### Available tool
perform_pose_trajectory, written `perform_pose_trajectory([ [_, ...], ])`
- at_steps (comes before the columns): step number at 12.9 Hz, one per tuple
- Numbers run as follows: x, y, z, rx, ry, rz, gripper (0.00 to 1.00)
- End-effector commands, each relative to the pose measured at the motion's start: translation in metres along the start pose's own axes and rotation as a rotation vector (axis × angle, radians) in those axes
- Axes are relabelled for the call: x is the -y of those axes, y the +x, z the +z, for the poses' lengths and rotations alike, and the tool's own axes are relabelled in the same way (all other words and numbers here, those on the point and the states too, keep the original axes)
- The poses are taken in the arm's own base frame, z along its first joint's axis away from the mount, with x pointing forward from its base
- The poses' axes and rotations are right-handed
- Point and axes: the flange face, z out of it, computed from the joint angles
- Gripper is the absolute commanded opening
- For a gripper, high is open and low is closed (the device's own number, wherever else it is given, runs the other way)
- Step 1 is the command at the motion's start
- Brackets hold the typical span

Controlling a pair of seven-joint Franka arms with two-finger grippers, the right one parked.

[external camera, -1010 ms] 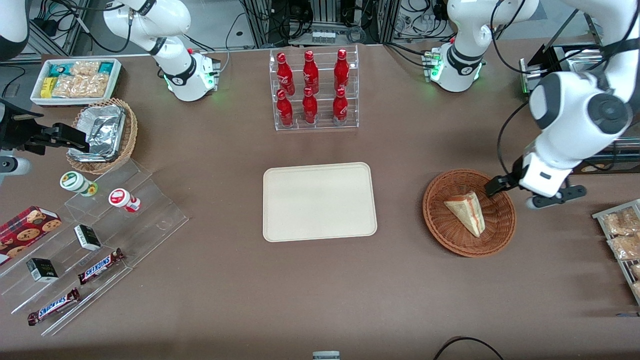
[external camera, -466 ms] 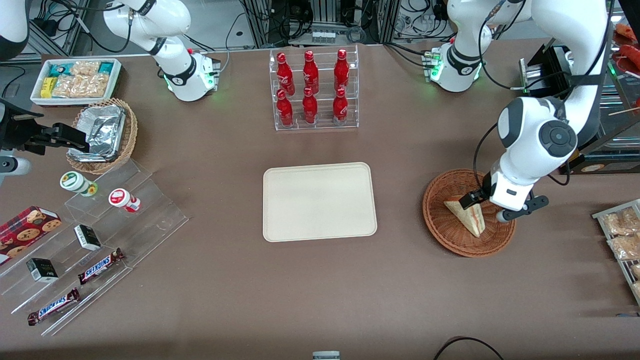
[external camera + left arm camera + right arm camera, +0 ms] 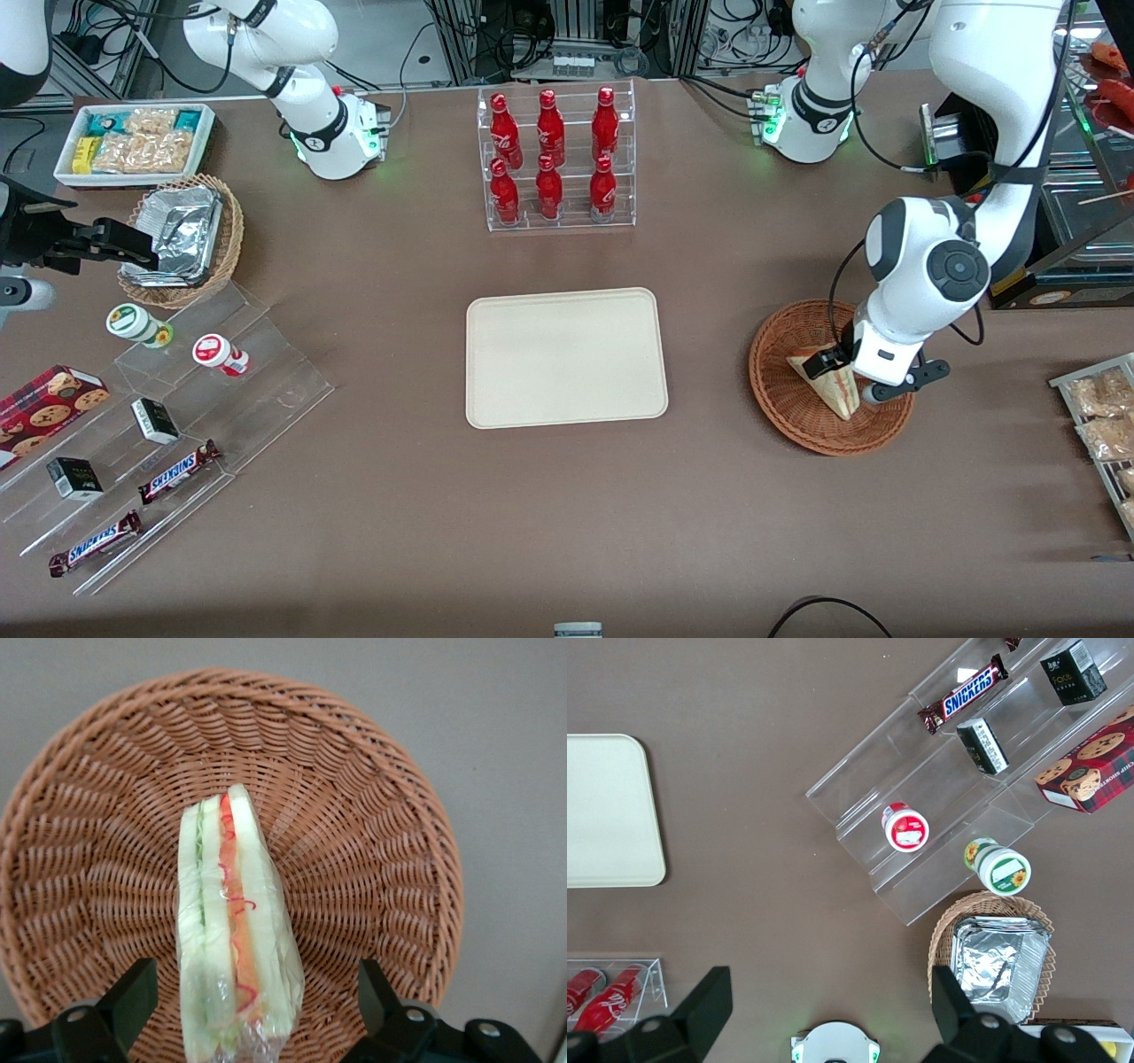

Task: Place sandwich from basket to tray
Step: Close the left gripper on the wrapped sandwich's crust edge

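Note:
The sandwich [image 3: 822, 379] lies in the reddish-brown basket [image 3: 784, 403] toward the working arm's end of the table. In the left wrist view the clear-wrapped sandwich [image 3: 232, 939] stands on edge in the basket [image 3: 372, 859], showing green, red and pink filling. My left gripper [image 3: 852, 379] is low over the basket, open, with one finger [image 3: 133, 997] on each side of the sandwich and a gap to it on both sides. The cream-beige tray [image 3: 565, 357] lies flat at the table's middle; it also shows in the right wrist view [image 3: 607, 811].
A clear rack of red bottles [image 3: 554, 159] stands farther from the camera than the tray. A wire rack of snack packets [image 3: 1099, 416] is beside the basket at the table's edge. Stepped acrylic shelves with snacks [image 3: 159, 425], a foil-container basket [image 3: 182, 235] and a white bin [image 3: 133, 142] lie toward the parked arm's end.
My left gripper has moved from beside the basket's rim to over the basket and come down astride the sandwich. The sandwich has not moved.

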Motion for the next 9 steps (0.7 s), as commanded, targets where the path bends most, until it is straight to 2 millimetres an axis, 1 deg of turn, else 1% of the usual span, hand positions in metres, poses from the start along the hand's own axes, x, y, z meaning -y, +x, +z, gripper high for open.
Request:
perform_pose_trajectory([
  [1,0.003,-0.005,0.016,-0.018,0.004,-0.01,0.99],
  [2,0.004,-0.005,0.02,-0.013,0.007,-0.01,0.83],
  [4,0.005,-0.004,0.02,-0.014,0.009,-0.009,0.13],
  [5,0.006,-0.004,0.02,-0.014,0.01,-0.009,0.0],
  [7,0.006,-0.002,0.013,-0.021,0.009,-0.001,0.0],
  [9,0.004,0.001,-0.008,-0.025,0.011,-0.004,0.0],
])
